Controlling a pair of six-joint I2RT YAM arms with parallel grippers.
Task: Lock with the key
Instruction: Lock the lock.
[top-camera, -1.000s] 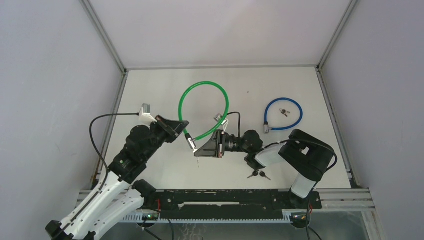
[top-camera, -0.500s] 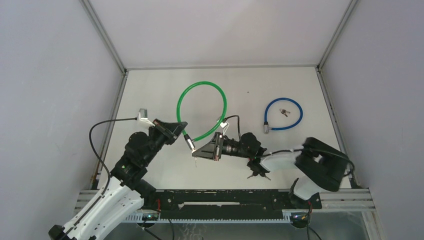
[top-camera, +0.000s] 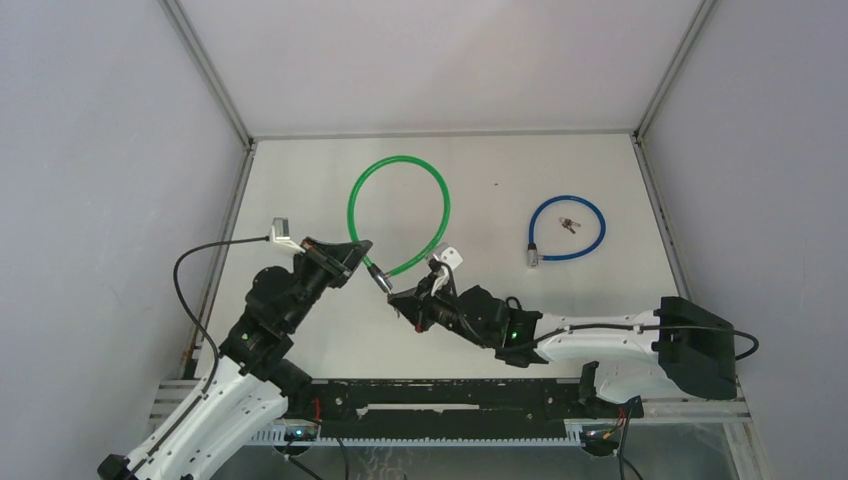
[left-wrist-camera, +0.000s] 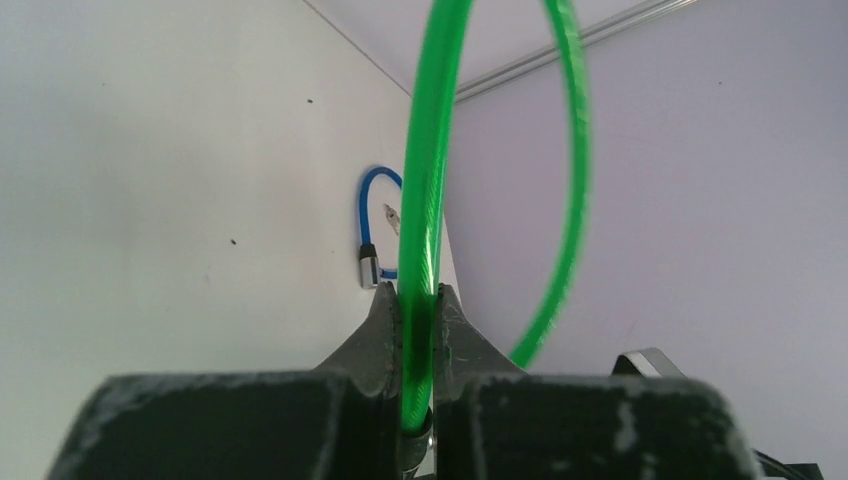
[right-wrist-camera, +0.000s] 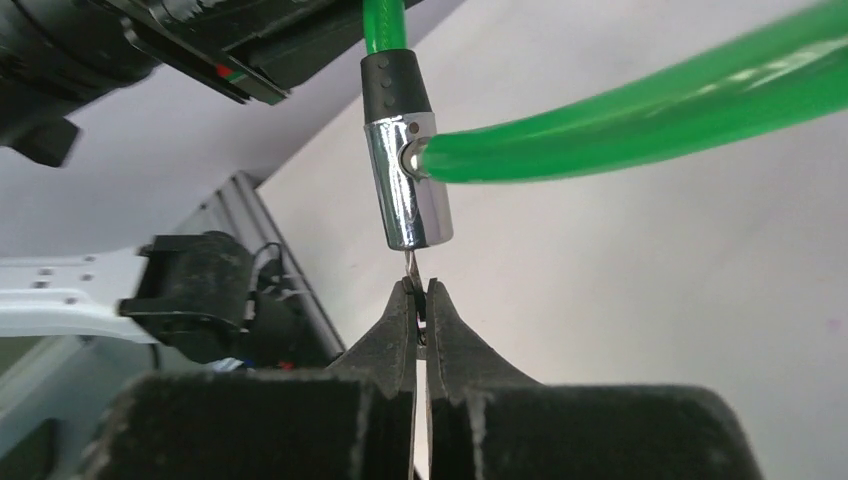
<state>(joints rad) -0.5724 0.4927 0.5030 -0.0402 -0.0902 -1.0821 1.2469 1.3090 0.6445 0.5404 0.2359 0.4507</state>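
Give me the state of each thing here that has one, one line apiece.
left gripper, shut on the green cable lock.
right gripper, shut on the key.
green cable lock, closed into a loop, cable end seated in its chrome cylinder.
key, tip at the cylinder's lower end.
blue cable lock, closed loop, flat on the table.
spare keys, loose inside the blue loop.

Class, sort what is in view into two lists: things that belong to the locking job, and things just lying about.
In the job: green plastic-coated cable lock; its chrome cylinder; small metal key; left gripper; right gripper.

Lying about: blue cable lock; small keys inside its loop.
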